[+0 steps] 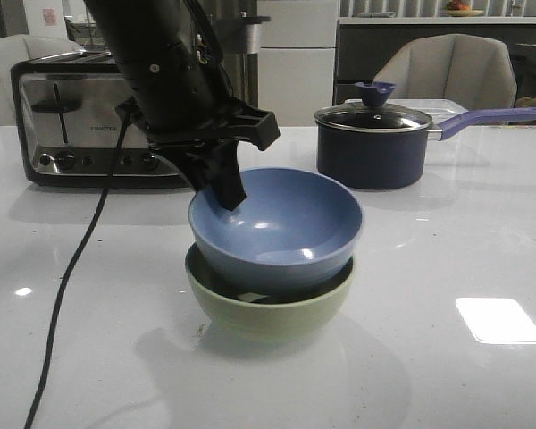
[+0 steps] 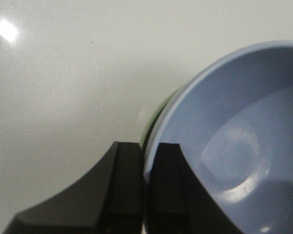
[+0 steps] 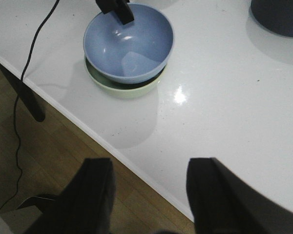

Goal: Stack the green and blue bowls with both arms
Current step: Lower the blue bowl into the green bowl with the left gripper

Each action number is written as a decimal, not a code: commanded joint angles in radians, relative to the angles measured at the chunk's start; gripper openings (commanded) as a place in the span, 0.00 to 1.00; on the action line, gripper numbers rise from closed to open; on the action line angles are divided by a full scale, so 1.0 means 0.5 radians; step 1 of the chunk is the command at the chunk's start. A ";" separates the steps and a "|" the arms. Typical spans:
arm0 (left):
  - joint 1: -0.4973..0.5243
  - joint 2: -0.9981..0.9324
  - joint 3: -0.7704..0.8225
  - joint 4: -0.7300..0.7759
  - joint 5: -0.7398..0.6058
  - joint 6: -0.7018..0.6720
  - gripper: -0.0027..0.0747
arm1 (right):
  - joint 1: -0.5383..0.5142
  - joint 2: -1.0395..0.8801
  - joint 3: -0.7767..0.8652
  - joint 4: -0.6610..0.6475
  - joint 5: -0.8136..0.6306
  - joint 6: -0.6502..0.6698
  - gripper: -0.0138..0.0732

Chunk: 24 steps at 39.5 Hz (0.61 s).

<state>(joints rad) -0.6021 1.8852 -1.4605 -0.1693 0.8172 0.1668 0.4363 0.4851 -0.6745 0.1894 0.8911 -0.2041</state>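
The blue bowl (image 1: 281, 228) is held over the green bowl (image 1: 272, 308) at the table's middle, tilted slightly. My left gripper (image 1: 225, 183) is shut on the blue bowl's left rim, one finger inside and one outside. In the left wrist view the rim of the blue bowl (image 2: 234, 136) runs between the two black fingers (image 2: 127, 185), with a sliver of the green bowl (image 2: 154, 119) beside it. My right gripper (image 3: 149, 187) hangs open over the table's front edge, empty, well away from the blue bowl (image 3: 129, 41) and green bowl (image 3: 122, 88). It is out of the front view.
A chrome toaster (image 1: 80, 121) stands at the back left, a black cord (image 1: 76, 268) from my left arm trailing to the front edge. A dark blue saucepan (image 1: 375, 143) with glass lid sits at the back right. The table edge (image 3: 136, 168) and wooden floor show below my right gripper.
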 commanded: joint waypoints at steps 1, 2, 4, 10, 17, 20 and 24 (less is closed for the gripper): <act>0.018 -0.097 -0.065 -0.039 -0.082 -0.008 0.16 | -0.006 0.006 -0.052 0.014 -0.134 -0.002 0.67; 0.018 -0.097 -0.065 -0.039 -0.082 -0.008 0.16 | -0.006 0.006 -0.052 0.014 -0.134 -0.002 0.67; 0.018 -0.097 -0.065 -0.039 -0.082 -0.008 0.16 | -0.006 0.006 -0.052 0.014 -0.134 -0.002 0.67; 0.018 -0.090 -0.065 -0.043 -0.030 -0.008 0.17 | -0.006 0.006 -0.052 0.014 -0.134 -0.002 0.67; 0.018 -0.076 -0.065 -0.043 -0.017 -0.008 0.20 | -0.006 0.006 -0.052 0.014 -0.134 -0.002 0.67; 0.018 -0.057 -0.065 -0.043 -0.014 -0.008 0.31 | -0.006 0.006 -0.052 0.014 -0.134 -0.002 0.67; 0.018 -0.052 -0.065 -0.058 -0.014 -0.008 0.51 | -0.006 0.006 -0.052 0.014 -0.134 -0.002 0.67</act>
<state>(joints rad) -0.5949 1.9070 -1.4605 -0.1749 0.8360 0.1668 0.4363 0.4851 -0.6745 0.1894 0.8911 -0.2041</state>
